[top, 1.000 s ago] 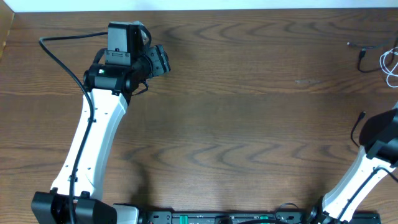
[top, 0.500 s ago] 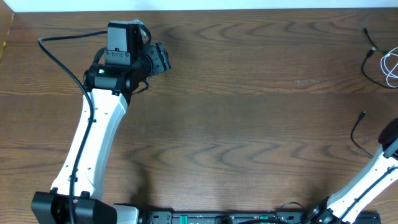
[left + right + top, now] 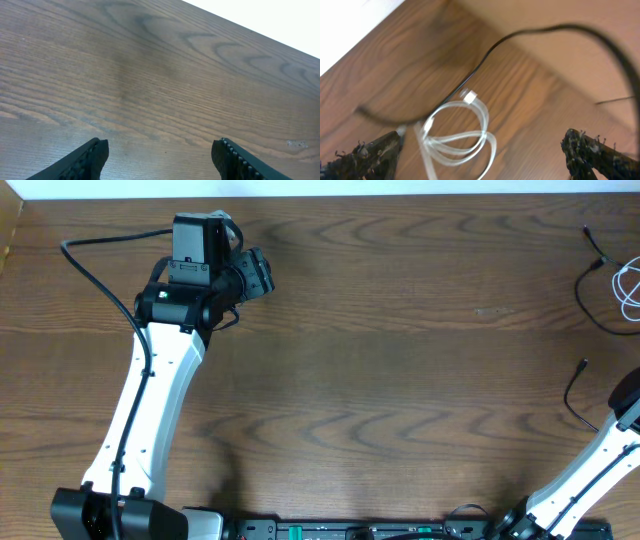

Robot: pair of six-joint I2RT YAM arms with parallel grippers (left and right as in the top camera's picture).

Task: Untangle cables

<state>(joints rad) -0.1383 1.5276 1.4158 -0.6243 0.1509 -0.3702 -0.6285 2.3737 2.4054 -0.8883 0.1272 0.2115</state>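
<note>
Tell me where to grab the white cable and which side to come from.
Grip the white cable at its looped bend on the side away from the black cable. Come straight down, jaws across the strands: it lies flat in loose loops, and that bend looks clear, while the black cable passes close to its plug end.

Overhead looks straight down; wrist cameras look down at the table (image 3: 150, 75) at a slant.

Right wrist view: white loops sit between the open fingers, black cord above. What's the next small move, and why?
Probably lower the right gripper and close on a loop of the white cable, ready to draw it clear. The jaws stand open and empty over it, and the black cable seems to cross the loop's edge.
</note>
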